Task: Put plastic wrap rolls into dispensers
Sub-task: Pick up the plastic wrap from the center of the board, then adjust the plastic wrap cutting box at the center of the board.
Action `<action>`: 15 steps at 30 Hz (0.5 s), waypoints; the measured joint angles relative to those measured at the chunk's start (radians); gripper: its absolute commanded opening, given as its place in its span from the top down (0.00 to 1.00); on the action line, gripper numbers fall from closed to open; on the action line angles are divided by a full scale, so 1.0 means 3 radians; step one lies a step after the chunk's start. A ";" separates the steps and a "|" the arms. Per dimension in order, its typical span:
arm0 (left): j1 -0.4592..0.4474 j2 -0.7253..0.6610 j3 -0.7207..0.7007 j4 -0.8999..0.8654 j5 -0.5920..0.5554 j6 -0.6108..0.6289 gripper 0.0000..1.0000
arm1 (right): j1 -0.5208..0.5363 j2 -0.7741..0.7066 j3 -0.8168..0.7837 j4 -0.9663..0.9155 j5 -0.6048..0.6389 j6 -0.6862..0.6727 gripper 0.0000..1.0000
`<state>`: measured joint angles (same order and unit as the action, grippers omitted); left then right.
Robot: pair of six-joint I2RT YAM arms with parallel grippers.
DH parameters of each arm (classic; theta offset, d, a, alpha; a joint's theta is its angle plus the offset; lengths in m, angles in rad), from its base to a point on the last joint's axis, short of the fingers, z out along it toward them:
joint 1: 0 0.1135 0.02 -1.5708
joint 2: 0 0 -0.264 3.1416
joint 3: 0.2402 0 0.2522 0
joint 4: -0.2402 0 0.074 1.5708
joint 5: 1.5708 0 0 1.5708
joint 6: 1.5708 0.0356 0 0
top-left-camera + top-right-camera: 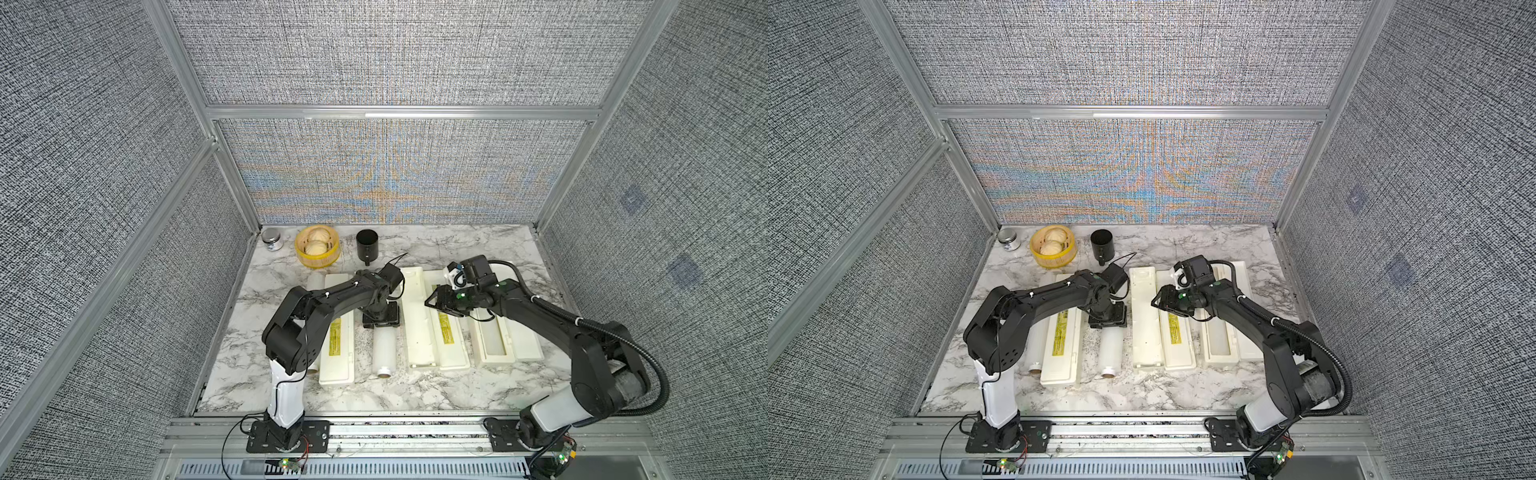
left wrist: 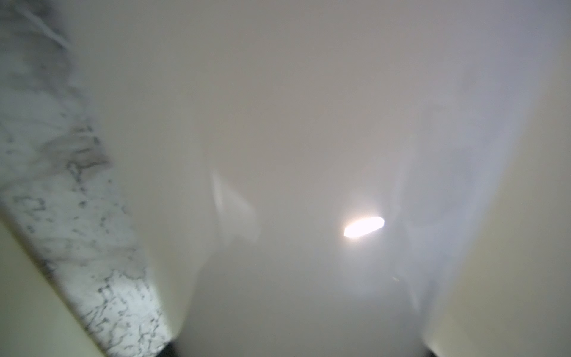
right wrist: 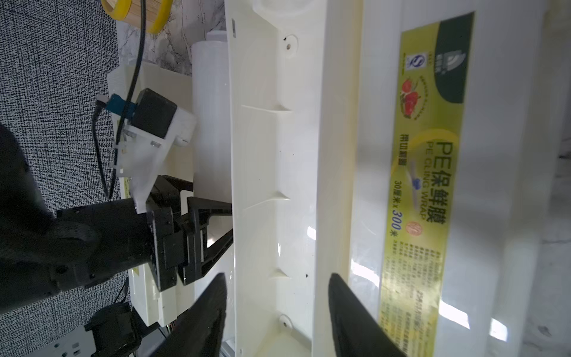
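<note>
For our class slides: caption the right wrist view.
Right tool straddling the empty tray of the open cream-white plastic dispenser, yellow-labelled lid alongside.

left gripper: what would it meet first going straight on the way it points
The translucent-white cylindrical plastic wrap roll beneath the left gripper; it fills the left wrist view. Whether the jaws touch it is unclear.
</note>
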<state>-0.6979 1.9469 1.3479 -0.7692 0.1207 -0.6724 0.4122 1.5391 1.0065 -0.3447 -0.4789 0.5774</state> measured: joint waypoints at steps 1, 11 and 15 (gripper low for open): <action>0.0000 -0.0033 0.0006 -0.0066 -0.0008 0.0010 0.41 | 0.0000 0.0006 0.0000 -0.0015 0.0003 -0.0011 0.45; 0.0001 -0.0500 0.0300 -0.0362 0.0031 0.0046 0.42 | 0.0019 0.0128 -0.0089 -0.0050 0.0079 -0.0098 0.44; 0.0001 -0.0544 0.0420 -0.0394 0.0070 0.0020 0.42 | 0.0153 0.0303 -0.0127 -0.0051 0.0084 -0.0098 0.45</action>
<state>-0.6975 1.7836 1.4738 -0.8875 0.1417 -0.6662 0.4580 1.6299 0.9684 -0.3599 -0.4538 0.5480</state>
